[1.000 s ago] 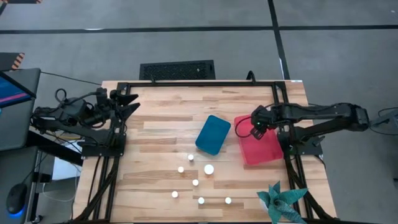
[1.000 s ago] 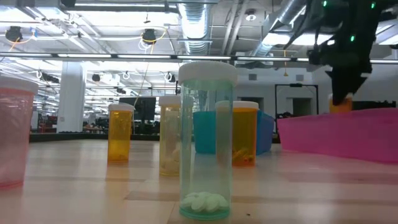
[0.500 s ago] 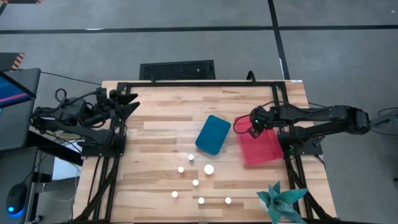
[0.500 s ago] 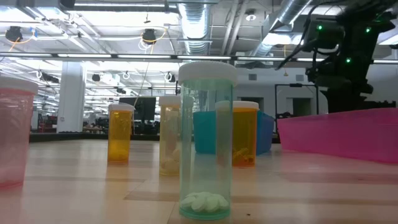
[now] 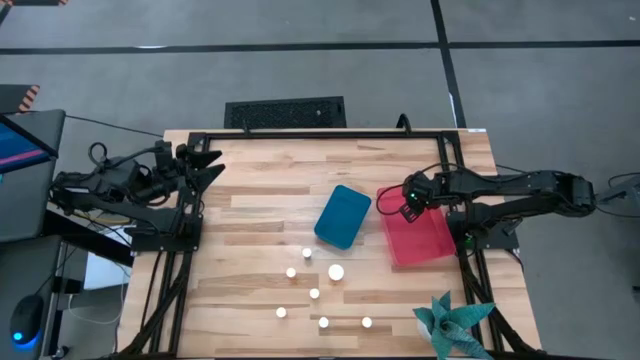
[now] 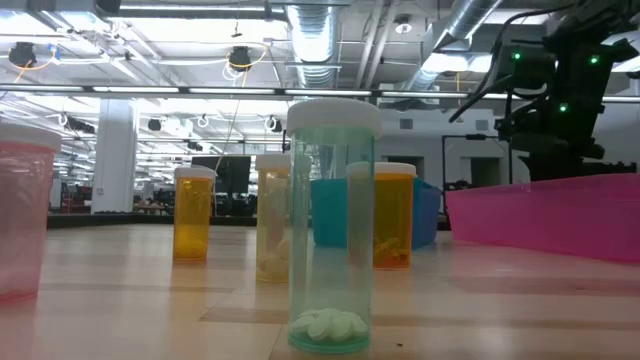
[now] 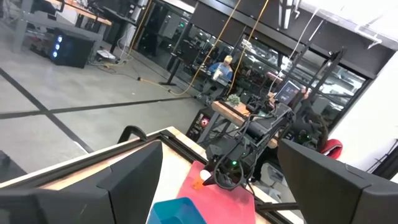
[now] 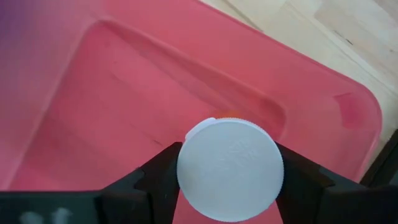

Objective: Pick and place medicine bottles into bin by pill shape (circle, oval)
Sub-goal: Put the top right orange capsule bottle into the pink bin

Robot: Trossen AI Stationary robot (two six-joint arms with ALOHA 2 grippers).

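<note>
While the left gripper (image 5: pixel 205 166) is parked wide open at the table's upper left, a white-capped bottle (image 8: pixel 229 169) is pinched by the right gripper (image 5: pixel 409 200) over the red bin (image 5: pixel 425 240), right of centre, with seven more bottles (image 5: pixel 336 271) left lower-middle.

The pink bottle (image 6: pixel 20 210) is cut off at the low view's edge (its pills unseen)

Worktop (image 5: pixel 260 215): pale wood planks, matt, visible grain. Red bin (image 8: pixel 112 93): smooth plastic, soft sheen, slightly translucent at the rim. Blue bin (image 5: pixel 342 216): smooth plastic. Bottles (image 6: pixel 333 230): clear and amber see-through plastic, glossy; caps (image 8: pixel 230 169) white, matt, faintly textured. Right tool (image 8: pixel 227 180): dark matt fingers.
</note>
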